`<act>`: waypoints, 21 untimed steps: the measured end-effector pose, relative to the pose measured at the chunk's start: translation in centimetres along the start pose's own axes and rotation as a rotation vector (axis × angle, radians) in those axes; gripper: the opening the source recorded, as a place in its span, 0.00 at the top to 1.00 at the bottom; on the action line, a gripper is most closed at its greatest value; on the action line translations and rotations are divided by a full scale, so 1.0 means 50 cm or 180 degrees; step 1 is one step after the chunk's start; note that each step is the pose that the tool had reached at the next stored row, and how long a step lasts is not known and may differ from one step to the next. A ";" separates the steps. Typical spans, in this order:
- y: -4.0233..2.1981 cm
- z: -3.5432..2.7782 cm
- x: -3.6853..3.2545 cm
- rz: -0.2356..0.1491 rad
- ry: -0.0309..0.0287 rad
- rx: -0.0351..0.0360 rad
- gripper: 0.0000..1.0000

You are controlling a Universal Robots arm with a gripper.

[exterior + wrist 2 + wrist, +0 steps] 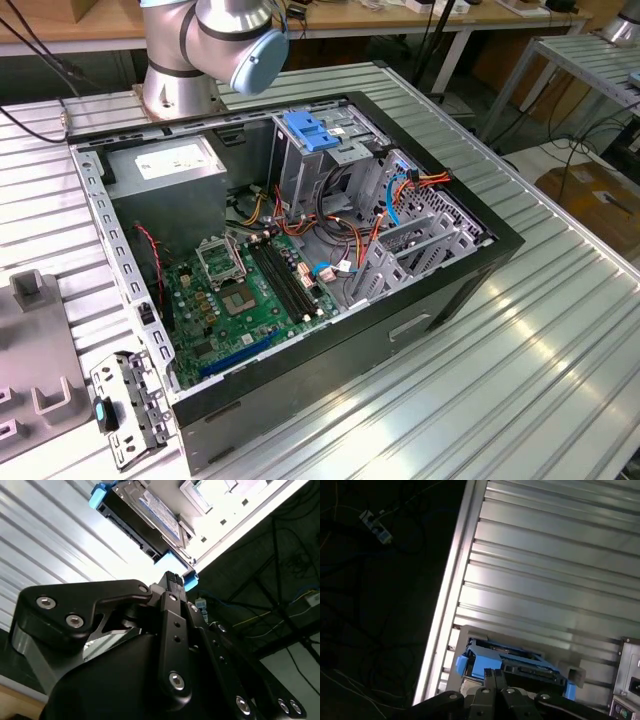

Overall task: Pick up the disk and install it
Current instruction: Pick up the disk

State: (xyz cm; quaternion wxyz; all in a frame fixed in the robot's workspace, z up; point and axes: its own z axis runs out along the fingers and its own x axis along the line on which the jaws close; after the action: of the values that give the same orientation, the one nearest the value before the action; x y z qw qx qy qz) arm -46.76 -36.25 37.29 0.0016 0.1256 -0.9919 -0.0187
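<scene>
Black claw (pixel 172 577) linkage sits closest in both wrist views; its two fingers are pressed together w/ no gap and nothing btwn them (pixel 493 672). It hangs just over the near end of the disk (pixel 150 517), tips close to one blue corner; can't tell if they touch it

Disk stands upright, label (pixel 160 512) side facing sideways, blue rails (pixel 470 662) on its two long sides. The connector end faces the claw in the first wrist view (pixel 525 672). That end runs approx parallel to the table's ribs, and the long axis goes roughly straight up, toward the claw. It rests on a pale grey holder plate (pixel 485 635), close to the table's edge

Surface is a ribbed alu table (pixel 560 545), bright w/ glare. Past its edge is a dark floor (pixel 380 605) w/ loose cables (pixel 300 592)

Exterior view: arm (pixel 215 40) base stands at the far side of the same kind of ribbed table (pixel 520 350). An open PC case (pixel 400 340) lies on its side there, green motherboard (pixel 250 290) exposed. A metal drive cage (pixel 330 165) w/ a blue latch (pixel 312 132) on top stands inside, and a grey PSU box (pixel 165 165) sits toward the exterior view's left. Wooden benches (pixel 400 15) run behind
</scene>
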 end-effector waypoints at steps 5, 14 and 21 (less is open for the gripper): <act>0.000 0.000 0.000 -0.0385 0.0014 -0.0001 0.89; 0.000 0.000 0.000 -0.0955 0.0036 -0.0001 0.89; 0.000 0.000 0.000 -0.1399 0.0052 -0.0002 0.89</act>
State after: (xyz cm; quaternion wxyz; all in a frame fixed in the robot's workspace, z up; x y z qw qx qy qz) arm -46.74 -36.25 37.27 0.0056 0.3389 -0.9406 -0.0179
